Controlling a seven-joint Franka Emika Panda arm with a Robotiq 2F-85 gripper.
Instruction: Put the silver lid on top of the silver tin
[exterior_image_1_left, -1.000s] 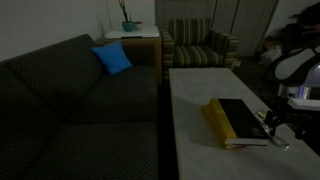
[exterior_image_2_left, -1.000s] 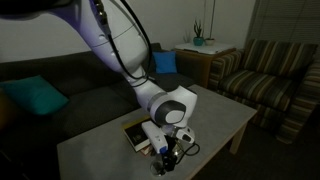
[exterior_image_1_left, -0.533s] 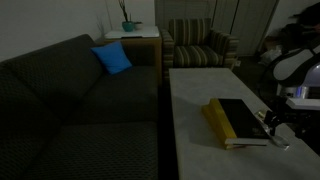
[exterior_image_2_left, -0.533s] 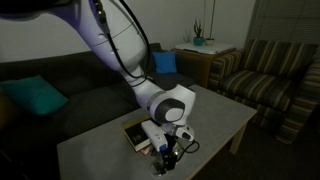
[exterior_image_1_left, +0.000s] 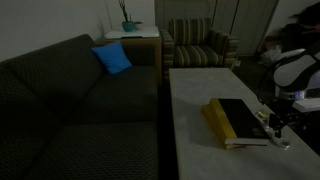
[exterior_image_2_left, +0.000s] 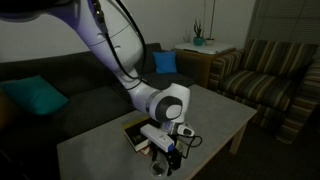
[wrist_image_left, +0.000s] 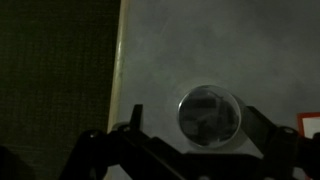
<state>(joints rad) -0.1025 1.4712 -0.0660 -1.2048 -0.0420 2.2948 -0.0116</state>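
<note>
White, rounded arm (exterior_image_2_left: 108, 40), dark joint cap (exterior_image_2_left: 172, 108), black claw (exterior_image_2_left: 170, 156), thin cable (exterior_image_2_left: 190, 141).

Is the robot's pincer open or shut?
Open. In the wrist view the pincer has its jaws wide apart, and a round silver piece lies on the table between them.

Book (exterior_image_1_left: 238, 121) on table (exterior_image_1_left: 195, 88) — sofa (exterior_image_1_left: 80, 100) beside
</note>
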